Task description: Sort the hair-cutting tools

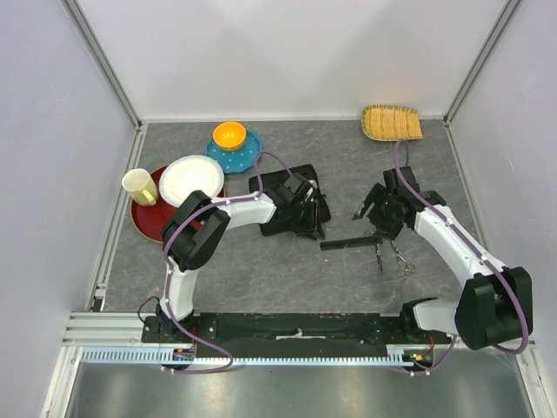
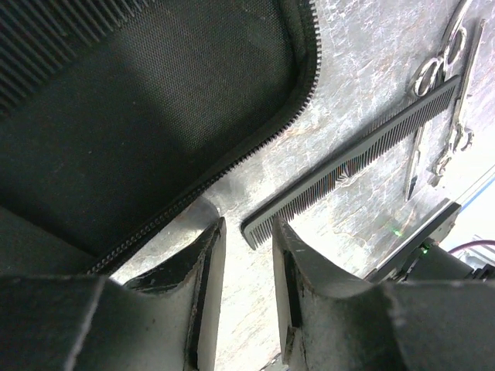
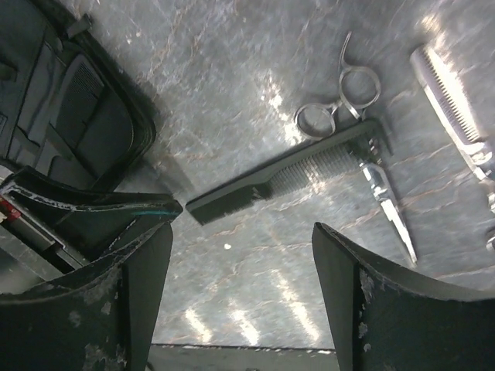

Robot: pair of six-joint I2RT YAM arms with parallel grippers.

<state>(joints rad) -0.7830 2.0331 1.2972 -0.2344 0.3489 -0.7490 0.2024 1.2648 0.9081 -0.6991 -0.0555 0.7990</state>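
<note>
Grey bench (image 1: 261, 279) holds a comb (image 3: 286, 174) crossing one scissors (image 3: 352, 89), second scissors (image 3: 456, 100) beside, outside the open case (image 2: 155, 116); left end effector (image 2: 247, 232) and right end effector (image 3: 241, 228) gape empty, so sorting looks mostly undone.

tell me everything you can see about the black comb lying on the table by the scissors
The black comb is slim and straight and looks like matt plastic. Fine teeth run along one edge, and the end nearer the zip case has teeth too. It lies flat on the grey table between the two arms. Its end farther from the case crosses one pair of silver scissors near their pivot and rests against them. It is not gripped.
</note>
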